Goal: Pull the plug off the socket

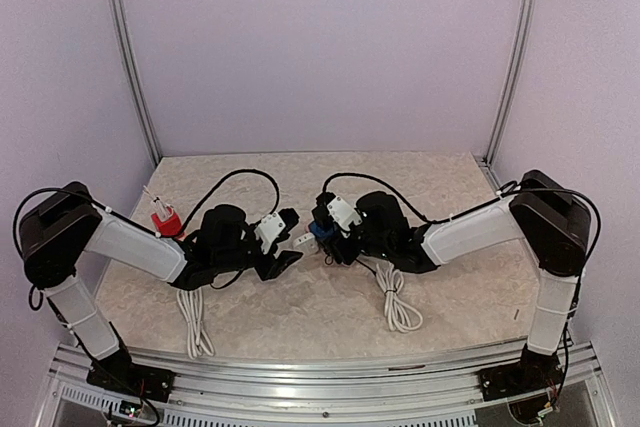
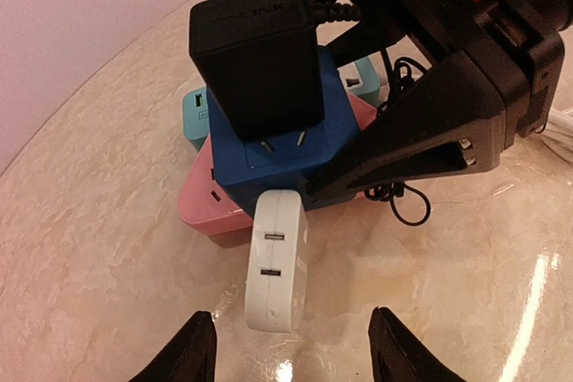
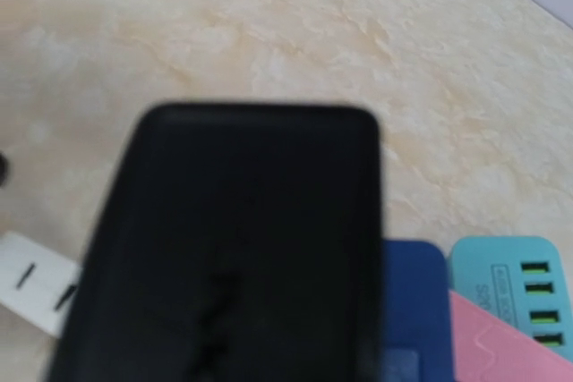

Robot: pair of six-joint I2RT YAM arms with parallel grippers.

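A blue socket block (image 2: 269,145) lies on a pink block (image 2: 201,207) and a teal block (image 2: 195,114). A black adapter (image 2: 255,55) sits in its top face, pushed in so no prongs show. A white USB charger (image 2: 276,261) sticks out of its near side. My left gripper (image 2: 293,351) is open, its tips either side of the charger's near end and not touching it. My right gripper (image 1: 332,234) is shut on the blue socket block, one finger (image 2: 421,136) along its right side. In the right wrist view the black adapter (image 3: 233,248) hides the jaws.
The group sits mid-table (image 1: 318,232) between both arms. A red plug (image 1: 163,220) stands by the left arm. White cable coils lie at front left (image 1: 192,322) and front right (image 1: 398,302). Black cables (image 1: 240,179) loop behind. A small black cable loop (image 2: 407,207) lies beside the blocks.
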